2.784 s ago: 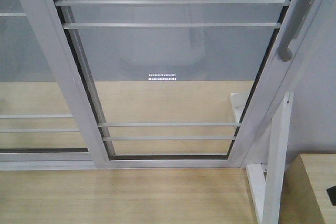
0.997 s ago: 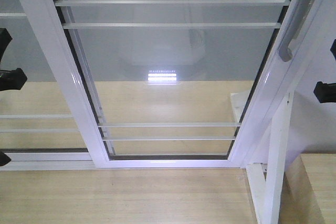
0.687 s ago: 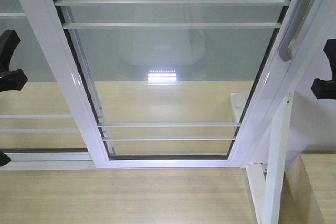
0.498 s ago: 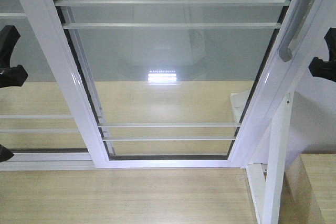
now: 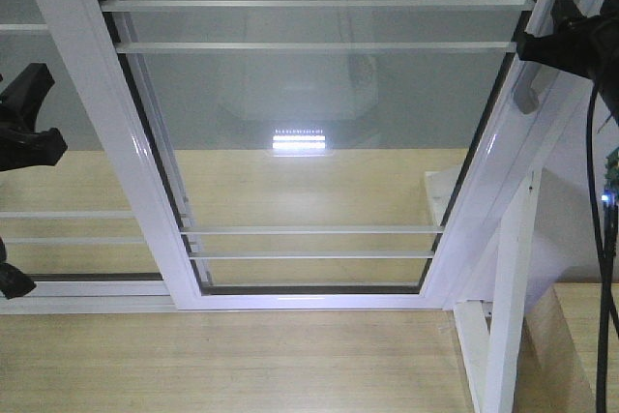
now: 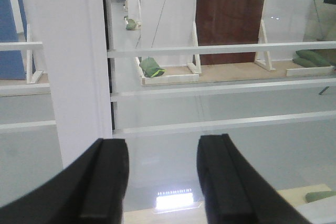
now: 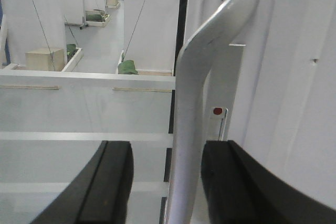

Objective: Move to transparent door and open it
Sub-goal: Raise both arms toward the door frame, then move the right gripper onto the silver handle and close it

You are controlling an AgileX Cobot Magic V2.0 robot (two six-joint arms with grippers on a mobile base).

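- Right wrist view: the right gripper has its jaws spread wide, and the single curved grey handle of the transparent door stands between them. One jaw sits just beside the handle and the other is apart from it, so nothing is clamped. One lock plate, carrying one red dot, lies behind the handle. The handle looks like rigid, smooth metal. The straight shaft below the bend seems the best place to take hold, and a loose pinch there would likely slip.
- Left wrist view: the left gripper has its jaws parted and empty. It faces a white frame upright and glass, and appears to touch neither.
- Front view: the door fills the middle, above the wooden floor. Its handle is on the right stile at the upper right, where the right gripper sits. The left gripper is at the left edge, well apart from the handle.
- There are two glass panels, the door and a handle-less neighbouring panel behind its left stile. Five thin bars show on the door, three high and two low.
- Glass in a metal frame is probably heavy and stiff and will slide sideways. The pane is fragile, so force should go through the handle and never the glass.
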